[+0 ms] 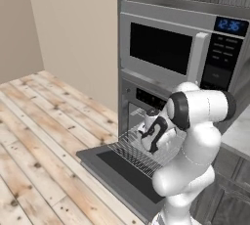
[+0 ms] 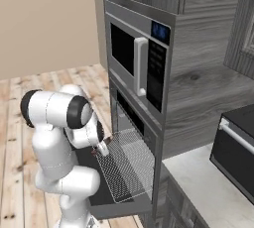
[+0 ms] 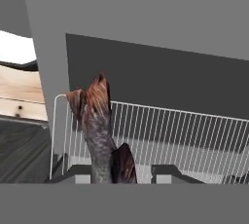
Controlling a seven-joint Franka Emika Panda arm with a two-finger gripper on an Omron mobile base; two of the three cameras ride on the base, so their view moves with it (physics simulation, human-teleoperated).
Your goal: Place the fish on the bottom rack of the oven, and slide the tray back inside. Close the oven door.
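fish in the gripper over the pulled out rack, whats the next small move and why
Probably lower the gripper a little, then open. It holds the slender grey-brown fish above the silver wire-grid bottom rack, pulled out over the open grey steel oven door.

Left base view: from behind and left of the arm, facing the oven (image 1: 146, 97) front at mid-frame. Right base view: from the right, looking along the same oven's open door (image 2: 106, 192). Hand view: close, looking down onto the rack (image 3: 160, 130) and door.
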